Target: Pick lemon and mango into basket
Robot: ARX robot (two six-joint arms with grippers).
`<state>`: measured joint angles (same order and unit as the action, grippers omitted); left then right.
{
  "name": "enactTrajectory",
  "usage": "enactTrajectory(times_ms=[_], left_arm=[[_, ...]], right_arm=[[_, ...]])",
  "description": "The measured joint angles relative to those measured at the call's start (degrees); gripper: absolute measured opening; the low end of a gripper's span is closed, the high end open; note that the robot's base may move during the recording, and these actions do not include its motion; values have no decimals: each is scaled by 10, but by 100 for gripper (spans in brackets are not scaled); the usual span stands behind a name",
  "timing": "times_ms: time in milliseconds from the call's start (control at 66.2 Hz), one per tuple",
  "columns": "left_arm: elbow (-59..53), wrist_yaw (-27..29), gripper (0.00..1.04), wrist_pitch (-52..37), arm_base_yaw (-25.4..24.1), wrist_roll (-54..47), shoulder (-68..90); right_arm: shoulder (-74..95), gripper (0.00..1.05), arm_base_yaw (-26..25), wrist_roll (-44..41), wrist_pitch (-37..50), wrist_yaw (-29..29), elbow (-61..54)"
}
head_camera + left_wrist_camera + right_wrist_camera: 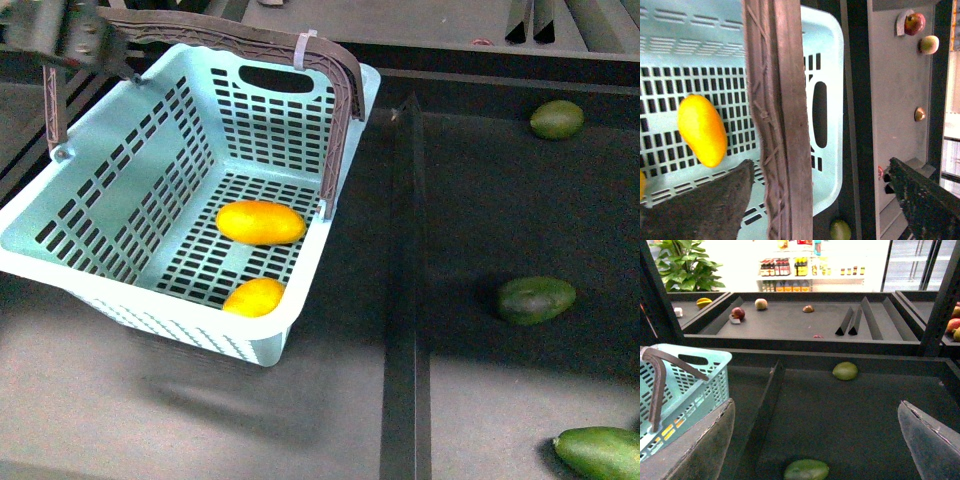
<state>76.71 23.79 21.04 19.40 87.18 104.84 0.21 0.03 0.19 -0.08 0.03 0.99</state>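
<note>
The light teal basket (110,130) stands at the left, its brown arched handle (345,110) raised over it. On its slotted floor lie the long yellow-orange mango (260,222) and the shorter lemon (254,297), which rests against the near wall. My left gripper (90,40) hovers over the basket's far left corner, open. In the left wrist view the handle (782,120) runs between the spread fingers of the left gripper (820,200), with the mango (702,130) below. My right gripper (815,440) is open and holds nothing, to the right of the basket (690,385).
A raised dark divider (405,300) splits the shelf right of the basket. Green avocados lie beyond it: one at the back (557,119), one in the middle (536,299), one at the near right (600,450). Further shelves with fruit (738,313) stand behind.
</note>
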Motion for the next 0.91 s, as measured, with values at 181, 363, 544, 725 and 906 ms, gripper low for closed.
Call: enactTrajectory(times_ms=[181,363,544,725,906], left_arm=[[-150,-1,91,-113,32,-137,-151],[-428,-14,53,-581,46,-684,-350],[-568,-76,13,-608,-26,-843,-438],[-647,-130,4,-607,-81,-861,-529],[-697,-168,4,-575,-120,-863,-609]], right_arm=[[0,96,0,0,0,0,0],[0,96,0,0,0,1,0],[0,96,0,0,0,0,0],[0,96,0,0,0,1,0],[0,96,0,0,0,1,0]])
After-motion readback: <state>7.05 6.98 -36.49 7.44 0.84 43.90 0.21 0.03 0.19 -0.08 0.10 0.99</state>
